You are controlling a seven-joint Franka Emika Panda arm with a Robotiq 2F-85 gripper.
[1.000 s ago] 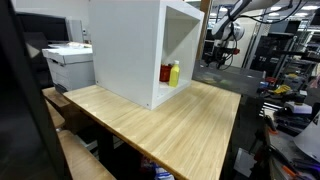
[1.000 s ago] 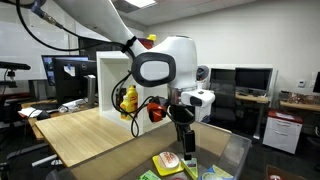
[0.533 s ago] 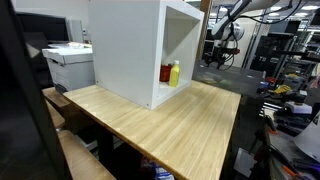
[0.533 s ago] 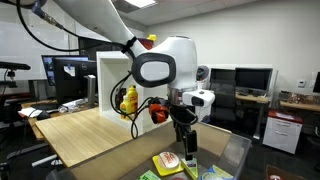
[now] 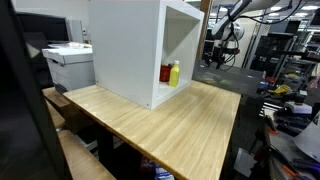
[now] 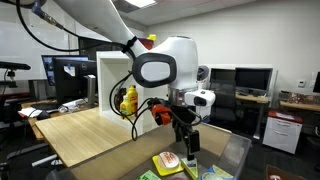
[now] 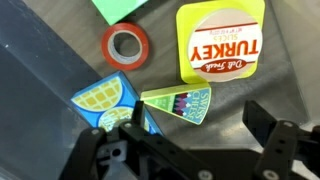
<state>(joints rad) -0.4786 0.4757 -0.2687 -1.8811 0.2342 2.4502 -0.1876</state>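
Observation:
In the wrist view my gripper (image 7: 196, 125) is open and empty, hanging over a dark surface. Just under its jaws lies a green Swiss cheese wedge (image 7: 180, 103). A blue package (image 7: 103, 99) lies to the left of it, partly under my left finger (image 7: 130, 128). A yellow turkey package (image 7: 220, 40) and a red tape roll (image 7: 125, 44) lie farther off. In an exterior view the gripper (image 6: 188, 141) hangs above the cheese wedge, clear of it.
A white open cabinet (image 5: 130, 50) stands on the wooden table (image 5: 170, 125), with a yellow bottle (image 5: 174, 73) and a red one (image 5: 166, 73) inside. A green flat item (image 7: 118, 8) lies at the wrist view's top edge. Monitors and desks stand behind.

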